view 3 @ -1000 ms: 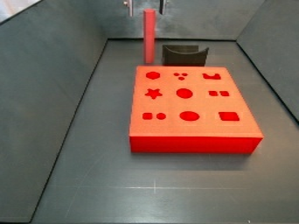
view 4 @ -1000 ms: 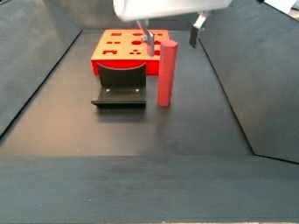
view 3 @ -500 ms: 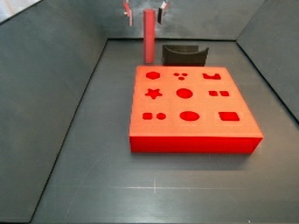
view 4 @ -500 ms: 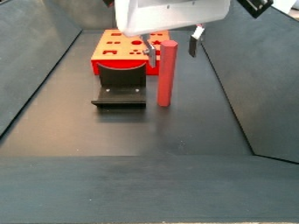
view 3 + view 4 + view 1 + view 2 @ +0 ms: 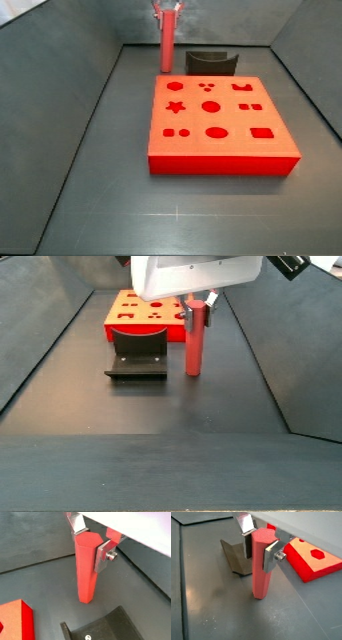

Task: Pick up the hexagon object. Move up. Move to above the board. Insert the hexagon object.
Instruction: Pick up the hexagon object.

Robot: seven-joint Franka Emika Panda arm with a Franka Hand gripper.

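I see the gripper (image 5: 92, 543) at the rod (image 5: 86, 572) top, silver fingers (image 5: 104, 556) pressed on opposite faces: clamped on it. Rod stands upright, foot at the grey floor (image 5: 218, 607); lifted or not, I cannot tell. In a side view, rod (image 5: 167, 42) sits at 12 o'clock of the board (image 5: 221, 125), just beyond its far edge; fixture (image 5: 211, 63) at its 3 o'clock.

The rod's (image 5: 194, 341) top shows between the fingers; wrist views crop the board (image 5: 15, 619) and fixture (image 5: 107, 628).
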